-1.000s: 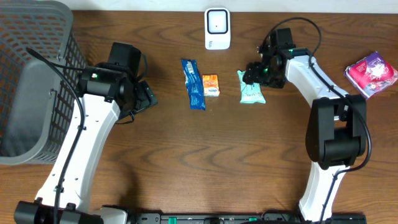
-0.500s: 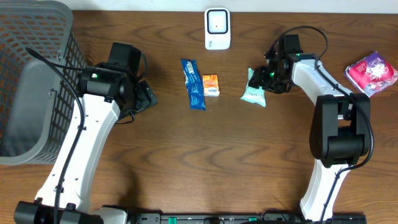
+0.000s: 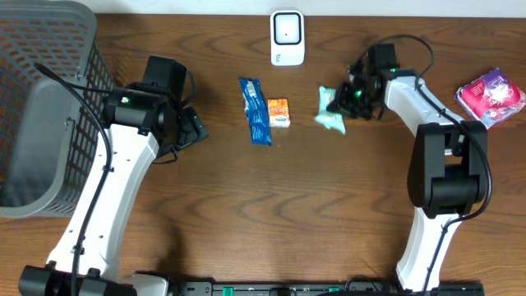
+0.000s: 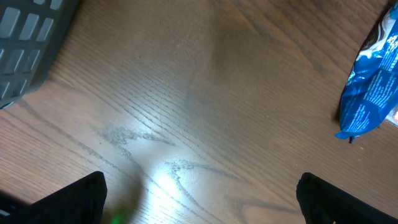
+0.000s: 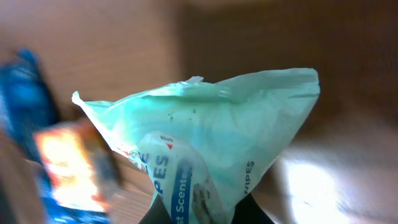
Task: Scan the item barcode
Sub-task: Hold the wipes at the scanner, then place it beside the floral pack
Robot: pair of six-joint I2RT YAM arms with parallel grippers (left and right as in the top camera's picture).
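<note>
Wipes pack (image 3: 330,116), mint green, pinched at one end in right jaws, closed on it. Pack sticks out toward orange packet (image 3: 279,113), apart from it. Scanner (image 3: 287,37) at far edge of desk (image 3: 329,205), near pack, not touching. Blue wrapper (image 3: 256,111) just beside orange packet. Left jaws spread wide, holding nothing, over bare wood near blue wrapper. Basket (image 3: 33,107) at left edge; pink pack (image 3: 491,96) at right edge.

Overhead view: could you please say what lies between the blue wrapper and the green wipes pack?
A small orange packet, seen in the overhead view.
</note>
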